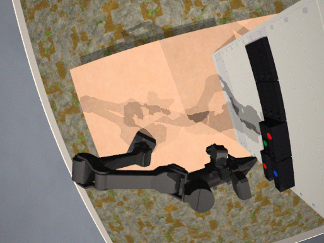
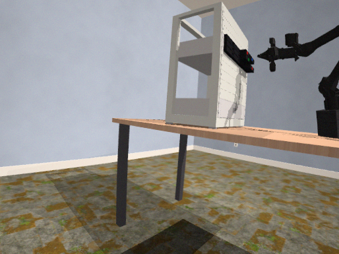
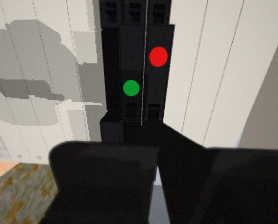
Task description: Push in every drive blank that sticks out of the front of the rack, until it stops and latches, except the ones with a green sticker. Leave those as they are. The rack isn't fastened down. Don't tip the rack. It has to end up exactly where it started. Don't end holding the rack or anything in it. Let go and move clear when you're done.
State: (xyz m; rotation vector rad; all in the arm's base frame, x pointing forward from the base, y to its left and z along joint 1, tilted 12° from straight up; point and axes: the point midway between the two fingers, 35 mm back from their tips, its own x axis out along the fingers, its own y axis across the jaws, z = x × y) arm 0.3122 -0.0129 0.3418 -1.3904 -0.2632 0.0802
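The pale rack (image 1: pixel 231 69) (image 2: pixel 194 109) stands upright on the table, with a band of black drive blanks across its front. A red-stickered blank (image 1: pixel 269 136) (image 2: pixel 247 53) (image 3: pixel 158 57) and a green-stickered blank (image 1: pixel 265 143) (image 2: pixel 248 59) (image 3: pixel 131 88) sit side by side and stick out. Beyond them, another red-stickered blank (image 1: pixel 265 166) (image 2: pixel 252 68) and a blue-stickered blank (image 1: pixel 275 173) (image 2: pixel 252 60) also stick out; my fingers hide their stickers in the wrist view. My gripper (image 1: pixel 255 158) (image 2: pixel 258 56) (image 3: pixel 152 123) is shut and empty, a small gap in front of the blanks.
Plain black blanks (image 1: pixel 262 60) (image 2: pixel 231 48) fill the rest of the band and stand out less. The wooden table (image 1: pixel 91 77) (image 2: pixel 148 126) carries the rack and the arm base (image 2: pixel 327 124). The rack's pale front panels surround the band.
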